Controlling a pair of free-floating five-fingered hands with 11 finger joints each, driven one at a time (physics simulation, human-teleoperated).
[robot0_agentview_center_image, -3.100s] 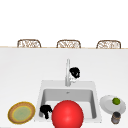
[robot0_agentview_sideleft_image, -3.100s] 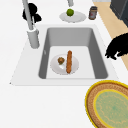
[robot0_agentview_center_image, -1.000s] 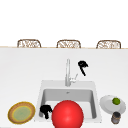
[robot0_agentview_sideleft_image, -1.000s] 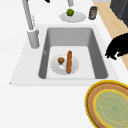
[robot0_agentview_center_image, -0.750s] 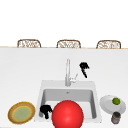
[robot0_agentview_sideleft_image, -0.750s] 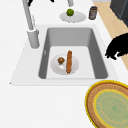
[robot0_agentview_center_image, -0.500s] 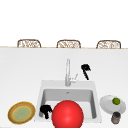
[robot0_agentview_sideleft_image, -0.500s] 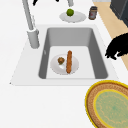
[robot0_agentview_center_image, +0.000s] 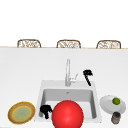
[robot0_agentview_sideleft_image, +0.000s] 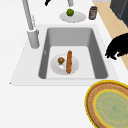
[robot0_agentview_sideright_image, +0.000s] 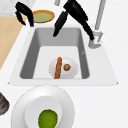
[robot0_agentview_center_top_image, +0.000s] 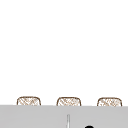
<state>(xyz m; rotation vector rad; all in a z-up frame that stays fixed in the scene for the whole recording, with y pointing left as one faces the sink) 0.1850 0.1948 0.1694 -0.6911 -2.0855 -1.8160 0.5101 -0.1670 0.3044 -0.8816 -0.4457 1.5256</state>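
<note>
Right hand (robot0_agentview_center_image: 87, 74) beside the tap (robot0_agentview_center_image: 67, 72), fingers extended, nothing grasped.
The tap lever (robot0_agentview_center_image: 74, 77) is judged rigid, smooth and slippery; best pushed near its tip.

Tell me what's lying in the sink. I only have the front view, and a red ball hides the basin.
Observer: The left side view shows a white plate on the floor of the sink, with a long brown stick of food and a small round brown piece on it.
Operator: Are the left hand's fingers round anything?
Observer: No. In that same view the left hand hangs by the sink's front rim with its fingers curled downward, holding nothing.
</note>
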